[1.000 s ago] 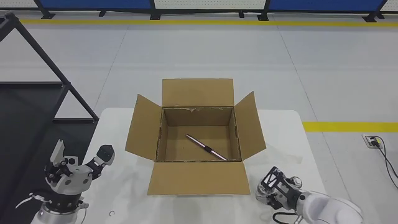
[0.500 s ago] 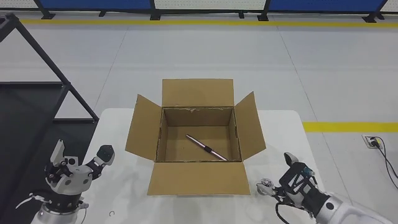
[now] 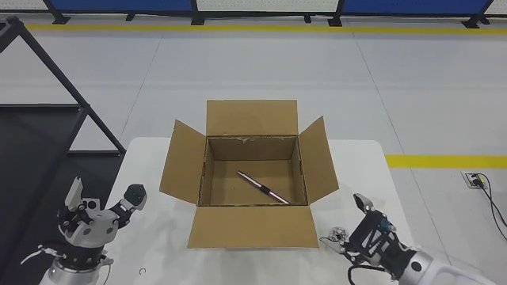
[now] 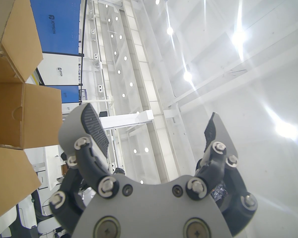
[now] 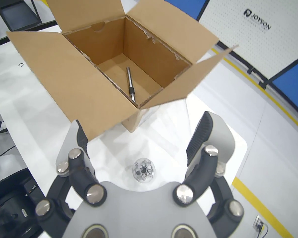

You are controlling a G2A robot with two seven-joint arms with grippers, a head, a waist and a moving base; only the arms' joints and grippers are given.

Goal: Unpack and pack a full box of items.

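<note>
An open cardboard box (image 3: pixel 252 229) stands mid-table with all flaps spread; the right wrist view looks into it (image 5: pixel 109 50). On its floor lies a thin metal rod (image 3: pixel 262 188) (image 5: pixel 130 82). A small round metal part (image 3: pixel 338 233) (image 5: pixel 143 170) rests on the white table just right of the front flap. My right gripper (image 3: pixel 350 220) (image 5: pixel 142 122) hangs open over that part, fingers pointing toward the box and holding nothing. At the table's near-left corner my left gripper (image 3: pixel 104 196) (image 4: pixel 151 127) is open and empty, facing up beside the box (image 4: pixel 17 80).
A tiny C-shaped ring (image 3: pixel 142 271) (image 5: pixel 20 65) lies on the white table (image 3: pixel 360 162) near the front left. A dark metal rack (image 3: pixel 47 111) stands off the table's left side. The table edge runs close on the right.
My right gripper has turned and risen clearly near the table's front right corner, and the round part now shows beside it. The left arm, box and rod have not moved.
</note>
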